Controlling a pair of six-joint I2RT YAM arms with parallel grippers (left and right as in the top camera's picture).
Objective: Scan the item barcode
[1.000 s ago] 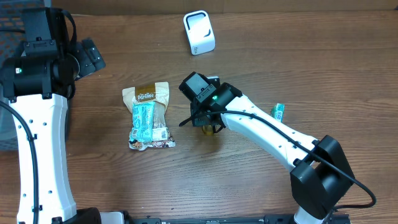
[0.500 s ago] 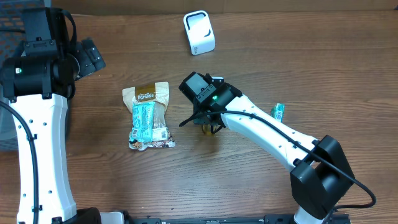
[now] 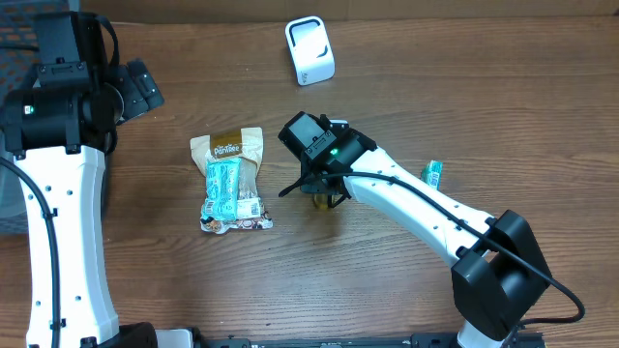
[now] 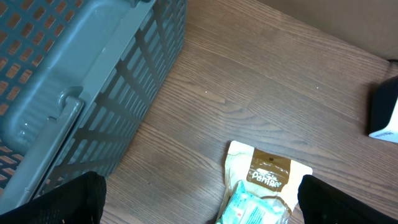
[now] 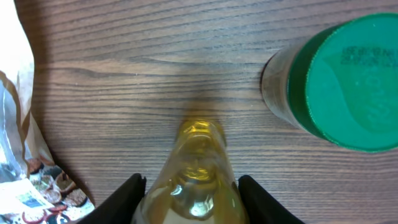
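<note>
Right claw (image 5: pixel 191 186): clamped on yellow bottle (image 5: pixel 198 146), one finger each side.
Left claw (image 4: pixel 205 200): wide open, empty.
Handling: lift clear of green lid (image 5: pixel 348 81); likely turn barcode toward white scanner (image 3: pixel 309 50).

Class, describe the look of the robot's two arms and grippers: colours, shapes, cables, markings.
Both the left arm and right arm have white, rounded links joined by black housings, each with a small green light and a thin black cable along it. The left gripper and right gripper have black fingers. No markings are legible.
</note>
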